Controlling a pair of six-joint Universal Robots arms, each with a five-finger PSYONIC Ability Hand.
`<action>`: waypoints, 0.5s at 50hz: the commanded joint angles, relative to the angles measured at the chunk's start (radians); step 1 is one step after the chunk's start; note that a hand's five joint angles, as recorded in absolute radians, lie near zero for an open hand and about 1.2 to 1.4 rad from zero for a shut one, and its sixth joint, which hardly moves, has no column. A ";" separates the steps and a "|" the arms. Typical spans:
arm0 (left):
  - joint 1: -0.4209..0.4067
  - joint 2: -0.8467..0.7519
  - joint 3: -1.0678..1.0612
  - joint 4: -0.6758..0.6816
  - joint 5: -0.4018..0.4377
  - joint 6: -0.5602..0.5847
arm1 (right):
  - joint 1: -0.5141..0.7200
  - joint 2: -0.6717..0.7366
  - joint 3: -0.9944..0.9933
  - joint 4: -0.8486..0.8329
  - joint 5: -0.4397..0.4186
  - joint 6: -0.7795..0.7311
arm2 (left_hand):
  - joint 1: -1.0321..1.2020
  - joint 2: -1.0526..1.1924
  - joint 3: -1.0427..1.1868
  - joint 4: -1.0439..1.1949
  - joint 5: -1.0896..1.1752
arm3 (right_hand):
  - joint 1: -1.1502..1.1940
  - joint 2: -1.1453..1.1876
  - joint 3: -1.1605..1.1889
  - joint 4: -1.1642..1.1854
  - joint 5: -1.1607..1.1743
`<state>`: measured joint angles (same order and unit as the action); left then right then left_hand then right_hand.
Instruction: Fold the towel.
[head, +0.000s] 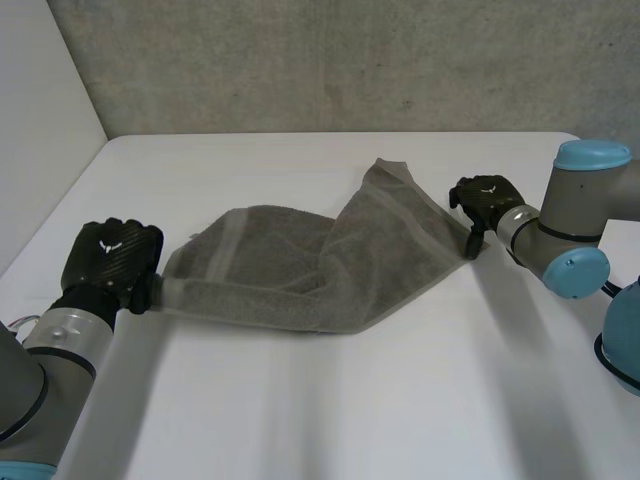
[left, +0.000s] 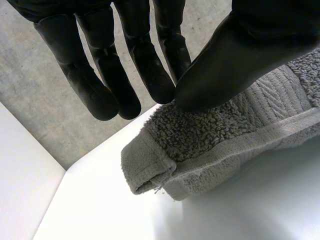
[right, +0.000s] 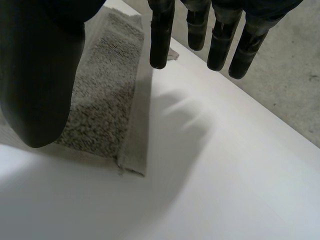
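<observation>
Lying across the middle of the white table (head: 400, 400), the grey terry-cloth towel (head: 300, 265) is twisted. Its right half is turned over the left, hiding the layer beneath the overlap.

The black left hand (head: 108, 258) sits at the towel's 9 o'clock end. Its bent fingers (left: 145, 65) stop short of the hemmed corner and its thumb (left: 225, 65) rests on top of the pile. That end is pinched, and the thumb covers the cloth under it.

The black right hand (head: 487, 200) sits at the towel's 2 o'clock corner. Its fingers (right: 220, 45) are straight and apart from its thumb (right: 40, 75). That corner lies flat on the table under the palm, partly masked by the thumb.
</observation>
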<state>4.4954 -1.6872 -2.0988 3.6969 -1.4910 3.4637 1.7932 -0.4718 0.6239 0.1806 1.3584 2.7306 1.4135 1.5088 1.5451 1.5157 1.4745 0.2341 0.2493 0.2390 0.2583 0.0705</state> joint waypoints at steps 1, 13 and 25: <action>-0.007 0.000 -0.001 0.000 0.000 0.000 | -0.021 0.035 -0.042 0.022 0.004 -0.002 | -0.017 -0.113 -0.149 -0.119 -0.253 | 0.004 -0.012 -0.001 -0.021 -0.007; -0.010 0.000 -0.006 0.000 0.000 0.000 | -0.025 0.082 -0.101 0.031 0.004 -0.002 | -0.017 -0.113 -0.149 -0.119 -0.253 | 0.012 -0.003 0.007 -0.012 0.001; -0.010 0.000 -0.007 0.000 0.000 0.000 | -0.014 0.116 -0.154 0.031 0.005 0.001 | -0.017 -0.113 -0.149 -0.119 -0.253 | 0.092 0.076 0.087 0.067 0.081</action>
<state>4.4856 -1.6874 -2.1050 3.6969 -1.4910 3.4637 1.7723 -0.3708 0.4909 0.2118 1.3637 2.7304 1.4135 1.5088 1.5451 1.5157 1.4745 0.2956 0.2815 0.2868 0.2826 0.1290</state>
